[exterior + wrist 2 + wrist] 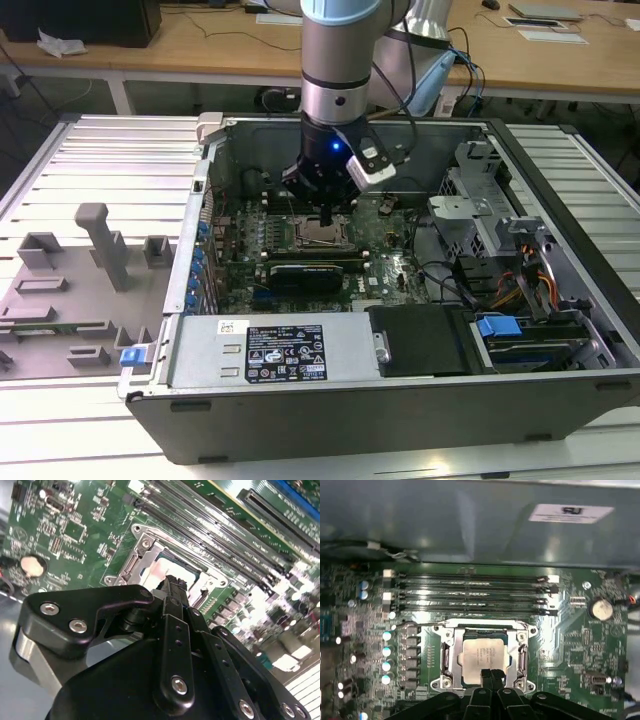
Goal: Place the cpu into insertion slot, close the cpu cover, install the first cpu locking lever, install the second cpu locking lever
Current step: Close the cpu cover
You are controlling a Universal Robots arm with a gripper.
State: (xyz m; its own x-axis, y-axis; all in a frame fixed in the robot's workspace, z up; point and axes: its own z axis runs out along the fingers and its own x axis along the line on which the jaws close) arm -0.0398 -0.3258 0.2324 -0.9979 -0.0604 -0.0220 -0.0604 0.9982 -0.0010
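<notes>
Gripper [491,673] jaws clenched on nothing, tips at cpu [481,652] edge, within cpu cover [448,656] window; best press straight down, no sideways skid

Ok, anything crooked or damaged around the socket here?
Nothing stands out. The cpu lies flat and square within the window of the cpu cover; the gripper, jaws together, sits at one edge of it.

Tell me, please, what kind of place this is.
Probably a robotics lab or workshop: an open computer case lies on a slatted bench, a robot arm reaches into it, and wooden desks stand behind.
</notes>
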